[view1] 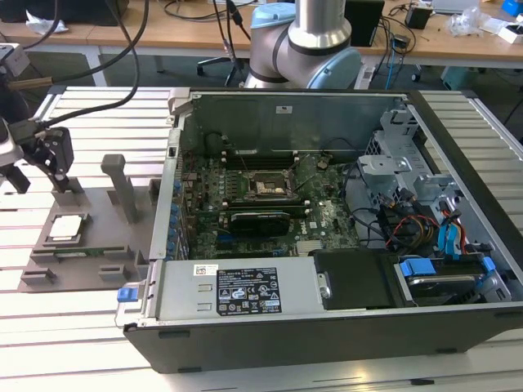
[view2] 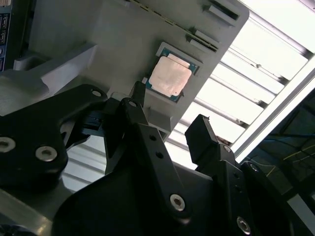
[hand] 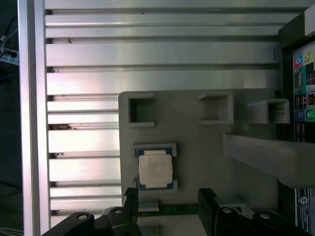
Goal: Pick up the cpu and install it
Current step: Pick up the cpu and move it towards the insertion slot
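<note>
The cpu (view1: 65, 227) is a small square chip with a silver-grey top. It lies flat in a recess of the grey fixture tray (view1: 98, 249), at the exterior view's left. My gripper (view1: 47, 157) hangs above the tray, a little behind the cpu and apart from it. In both wrist views the black fingers stand open with nothing between them, gripper (view2: 170, 120) and gripper (hand: 168, 199), and the cpu (view2: 170, 77) (hand: 155, 169) lies just beyond the fingertips. The silvery motherboard socket (view1: 265, 186) sits inside the open computer case.
The open computer case (view1: 327, 106) stands right of the tray, its side wall (view1: 167, 188) close by. Grey upright posts (view1: 122, 186) rise from the tray near the cpu. A drive cage and cables (view1: 409, 212) fill the case's right side. The table (view1: 82, 327) is slatted aluminium.
</note>
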